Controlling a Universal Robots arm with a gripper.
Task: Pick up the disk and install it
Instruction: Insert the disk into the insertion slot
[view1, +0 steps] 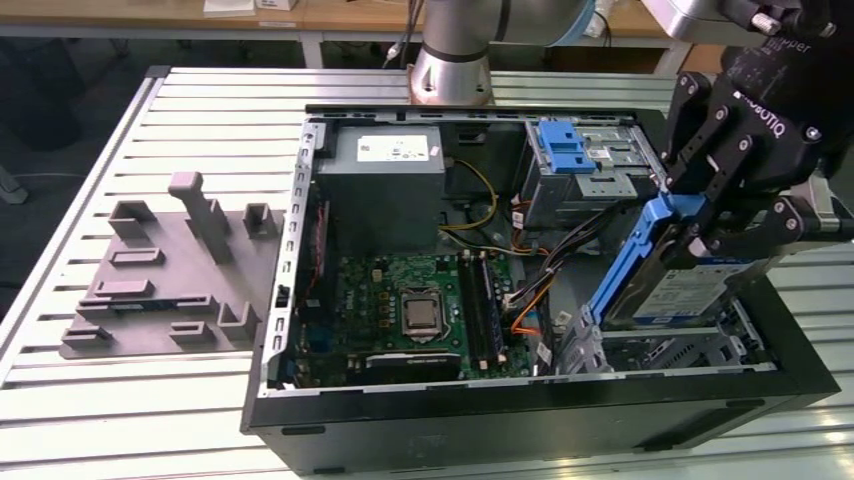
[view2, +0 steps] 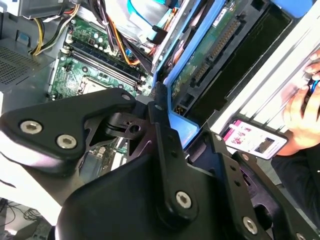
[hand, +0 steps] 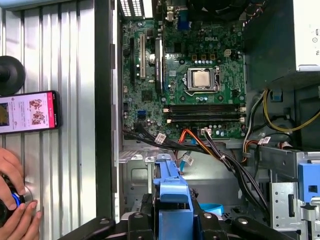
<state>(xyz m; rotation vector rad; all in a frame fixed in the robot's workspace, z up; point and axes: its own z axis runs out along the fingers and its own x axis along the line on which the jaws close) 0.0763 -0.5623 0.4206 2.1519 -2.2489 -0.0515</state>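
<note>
The disk (view1: 687, 290), silver-grey with a blue-and-white label and a blue frame, hangs tilted, its lower end in the metal drive bay (view1: 667, 352) at the open computer case's corner on the exterior view's right. My black gripper (view1: 714, 228) is shut on the disk's upper end. In the second wrist view the fingers (view2: 162, 135) clamp the blue frame, and the disk's (view2: 210, 55) green circuit side shows beyond them. In the first wrist view the disk's blue frame (hand: 172, 197) sits between the gripper's (hand: 172, 227) fingers, above the bay floor.
The black case (view1: 534, 415) lies open on a slatted metal table (view1: 134, 400). Inside are a motherboard (view1: 400, 310), a grey power supply (view1: 387, 180), loose cables (view1: 534, 285) beside the bay and a blue latch (view1: 567, 150). A grey fixture block (view1: 160, 280) stands beside the case. A person's hand (hand: 15, 210) and a phone (hand: 30, 112) rest beside the case.
</note>
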